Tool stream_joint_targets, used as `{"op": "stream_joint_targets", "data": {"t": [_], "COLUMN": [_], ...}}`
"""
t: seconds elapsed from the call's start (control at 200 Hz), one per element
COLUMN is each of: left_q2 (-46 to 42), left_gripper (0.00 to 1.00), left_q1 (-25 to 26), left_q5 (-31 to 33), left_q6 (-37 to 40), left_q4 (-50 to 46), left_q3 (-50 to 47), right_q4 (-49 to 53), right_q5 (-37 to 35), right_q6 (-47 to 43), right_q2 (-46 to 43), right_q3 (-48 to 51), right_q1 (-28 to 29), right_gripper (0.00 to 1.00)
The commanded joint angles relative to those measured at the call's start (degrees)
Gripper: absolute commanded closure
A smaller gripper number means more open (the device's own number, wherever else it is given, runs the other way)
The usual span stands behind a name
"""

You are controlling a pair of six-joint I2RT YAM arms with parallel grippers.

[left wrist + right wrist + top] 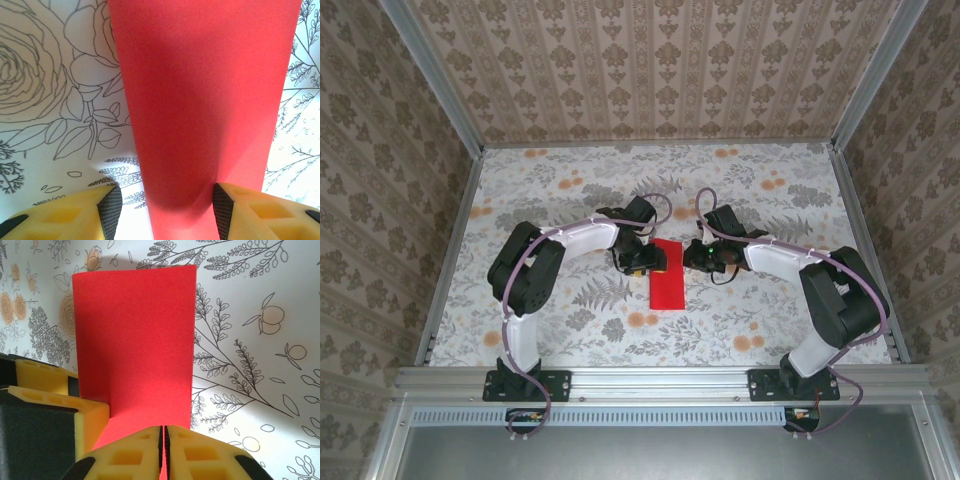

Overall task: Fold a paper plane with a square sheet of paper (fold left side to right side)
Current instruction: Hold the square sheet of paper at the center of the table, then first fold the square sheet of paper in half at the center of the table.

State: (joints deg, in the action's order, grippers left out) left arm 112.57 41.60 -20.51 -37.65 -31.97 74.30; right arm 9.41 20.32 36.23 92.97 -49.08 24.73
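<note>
Top view: two white arms reach inward from the near rail. The square sheet of paper [667, 278] lies at the middle of the table as a narrow red rectangle, its long sides running near to far. The left gripper [643, 262] sits at its left edge and the right gripper [696, 258] just off its right edge, both toward the far end.

Left wrist view: the red strip's left edge runs between two yellow fingers [100, 212] with black pads. The jaws stand partly apart, straddling that edge. I cannot tell whether the pads squeeze it.

Right wrist view: the right gripper's jaws are closed to a thin slit, with the tips held above the paper's edge. A red sliver shows in the slit, but I cannot tell whether the paper is pinched. The paper lies flat, one straight edge on the right.

Judging by the halved shape, the left-to-right fold looks made and the crease is being set. The next move likely calls for firm pressure along the fold without dragging the sheet.

The table [570, 190] is white, printed with grey leaves and orange flowers. Brown patterned walls [660, 60] and a metal frame [660, 380] enclose it.
</note>
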Motion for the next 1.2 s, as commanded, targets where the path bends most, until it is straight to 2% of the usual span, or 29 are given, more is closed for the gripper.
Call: {"op": "stream_joint_targets", "data": {"t": [0.0, 0.34, 0.665, 1.07, 1.135, 1.195], "left_q2": [4.23, 4.14, 3.19, -12.02, -13.86, -14.95], "left_gripper": [0.44, 0.44, 0.44, 0.38, 0.39, 0.44], "left_q1": [1.20, 1.27, 1.27, -2.32, -2.45, -2.43], "left_q5": [1.00, 1.18, 1.44, -1.06, -2.53, -4.53], "left_q6": [0.47, 0.55, 1.04, 3.12, 3.27, 3.00], "left_q4": [-1.08, -1.29, -1.30, 4.35, 5.98, 8.70], "left_q3": [-0.74, -0.74, -0.74, -4.07, -5.11, -6.24], "right_q4": [0.00, 1.68, 7.85, 10.95, 11.05, 10.99], "right_q5": [2.73, 2.28, 0.56, -0.06, -0.03, -0.03], "right_q6": [0.15, 0.33, 0.21, -0.01, 0.05, -0.02], "right_q2": [2.50, 8.12, 12.34, 14.36, 14.47, 14.59], "right_q3": [-2.34, -5.00, -6.36, -6.47, -6.47, -6.43], "right_q1": [1.26, 2.25, 2.23, 2.25, 2.30, 2.25], "right_gripper": [0.90, 0.92, 0.92, 0.92, 0.92, 0.92]}}
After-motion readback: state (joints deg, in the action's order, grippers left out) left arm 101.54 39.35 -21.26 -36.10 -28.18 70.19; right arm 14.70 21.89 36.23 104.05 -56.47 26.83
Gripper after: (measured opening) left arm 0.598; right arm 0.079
